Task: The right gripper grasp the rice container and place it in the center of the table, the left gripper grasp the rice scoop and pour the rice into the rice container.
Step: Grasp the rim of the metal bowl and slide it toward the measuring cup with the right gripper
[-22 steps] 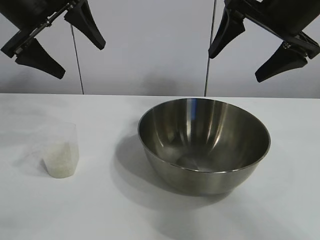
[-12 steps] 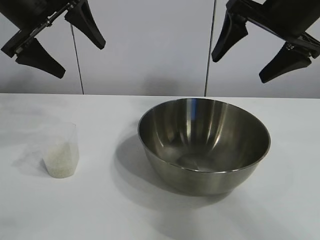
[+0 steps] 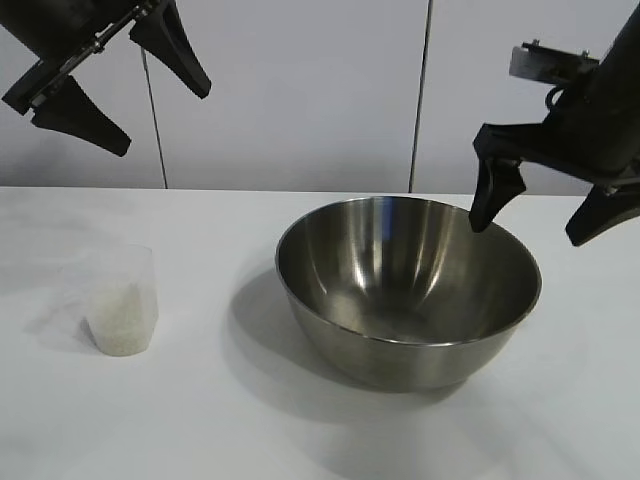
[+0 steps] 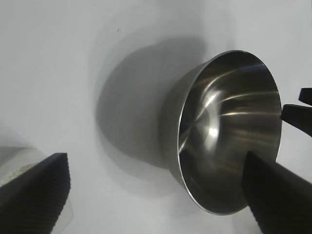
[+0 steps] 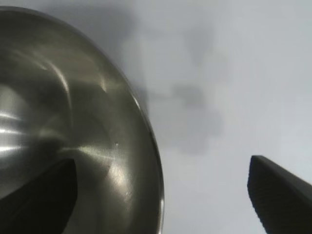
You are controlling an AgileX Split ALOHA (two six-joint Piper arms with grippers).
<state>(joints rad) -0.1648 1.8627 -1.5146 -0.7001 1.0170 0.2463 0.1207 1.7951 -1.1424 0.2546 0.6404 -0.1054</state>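
Two hands in shot, only one has moved. Right hand (image 3: pixel 545 215) has dropped from high near the back wall to the far-right rim of the steel mixing bowl (image 3: pixel 408 290), fingers spread wide apart, nothing held. From the outside camera one fingertip hangs just over the rim on the inside, the other sits outside to the right, so the rim looks straddled; contact with the metal can't be confirmed. Right wrist camera agrees: bowl wall (image 5: pixel 73 126) runs between the two dark fingers, one over the shiny interior, the other over bare worktop (image 5: pixel 234 73).

Left hand (image 3: pixel 120 85) unchanged, parked high at the far left, fingers wide apart, empty. Its wrist camera looks down on the bowl (image 4: pixel 229 131) and catches the edge of the measuring cup (image 4: pixel 19 165).

Bowl sits right of centre on the white worktop (image 3: pixel 200 420), upright, empty inside. Clear plastic measuring cup (image 3: pixel 121 300) stands upright at near left, well apart from the bowl, with white rice (image 3: pixel 122 322) filling its lower part, untouched.

Meaning: step one, gripping the bowl, is starting. Judgement: next comes closing on the rim; thin slick steel could slip or tip when dragged. Scooping not yet begun.
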